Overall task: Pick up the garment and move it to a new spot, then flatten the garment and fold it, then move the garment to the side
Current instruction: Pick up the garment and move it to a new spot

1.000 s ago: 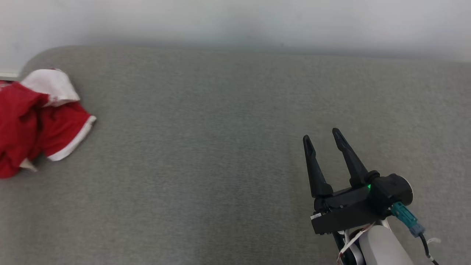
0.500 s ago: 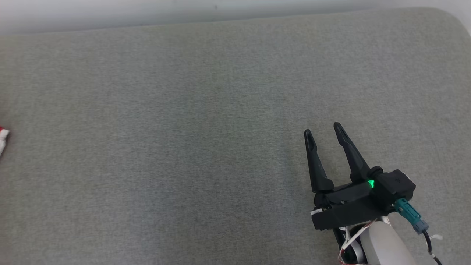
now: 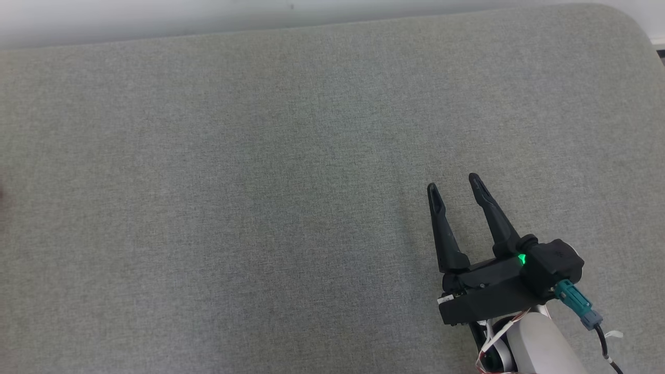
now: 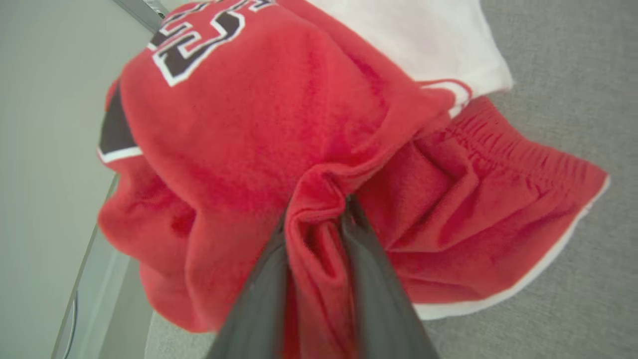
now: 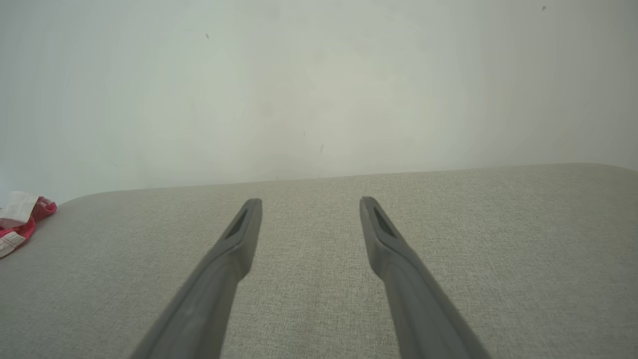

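Note:
The garment (image 4: 279, 129) is a crumpled red piece with white trim and a black-and-white number print. In the left wrist view my left gripper (image 4: 319, 204) is shut on a fold of its red cloth, and it lies bunched at the edge of the grey surface (image 4: 558, 60). From the right wrist view the garment (image 5: 20, 219) appears small at the far left. My right gripper (image 3: 454, 184) hovers open over the grey surface (image 3: 260, 182) at the lower right of the head view, fingers (image 5: 239, 234) spread with nothing between them.
The grey fabric surface has a rounded far-right corner (image 3: 631, 21) and a pale wall (image 5: 319, 85) behind it. Beside the garment, off the surface's edge, runs a pale floor or wall strip (image 4: 45, 149).
The head camera has turned to the right, so the garment slid out of the left of that view. The right gripper stays open in the same pose.

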Controlling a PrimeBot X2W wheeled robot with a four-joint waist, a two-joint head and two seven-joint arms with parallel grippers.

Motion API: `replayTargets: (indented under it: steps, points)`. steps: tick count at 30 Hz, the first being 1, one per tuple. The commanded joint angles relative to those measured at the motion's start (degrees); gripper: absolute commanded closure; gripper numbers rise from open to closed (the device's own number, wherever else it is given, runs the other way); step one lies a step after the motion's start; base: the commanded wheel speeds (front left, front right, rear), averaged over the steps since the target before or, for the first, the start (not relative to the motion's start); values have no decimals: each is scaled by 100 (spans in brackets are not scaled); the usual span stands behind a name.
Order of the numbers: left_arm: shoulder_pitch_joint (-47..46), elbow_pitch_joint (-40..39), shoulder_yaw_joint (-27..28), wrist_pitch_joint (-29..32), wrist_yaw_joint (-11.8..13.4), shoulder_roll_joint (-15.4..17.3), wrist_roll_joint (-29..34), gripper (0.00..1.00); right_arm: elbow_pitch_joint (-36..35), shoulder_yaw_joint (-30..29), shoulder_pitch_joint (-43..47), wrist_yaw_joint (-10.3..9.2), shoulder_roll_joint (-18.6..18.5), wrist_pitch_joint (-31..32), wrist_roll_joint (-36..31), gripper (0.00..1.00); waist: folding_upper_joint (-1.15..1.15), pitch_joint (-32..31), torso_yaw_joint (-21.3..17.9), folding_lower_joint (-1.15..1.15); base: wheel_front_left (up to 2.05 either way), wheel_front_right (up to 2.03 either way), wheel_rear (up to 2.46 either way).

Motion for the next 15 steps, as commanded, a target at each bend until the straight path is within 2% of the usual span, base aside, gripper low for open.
replayTargets:
  steps: [1, 8, 15]
  points:
    - [-45, 27, 1, -122, 5, -23, 16, 100, -4, 0, 12, 19, -8, -11, 38, 0, -1, -36, 26, -1, 0, 0, 0]
    - [-461, -178, -87, -1184, -160, 2, 43, 100, 93, -98, 132, 19, -8, -10, 75, 0, -1, -287, 228, -1, 0, 0, 0]
    - [-1216, -1085, -628, -1922, -358, -122, 336, 100, 150, -162, 269, 19, -9, -10, 160, 0, -1, -652, 410, -1, 0, 0, 0]
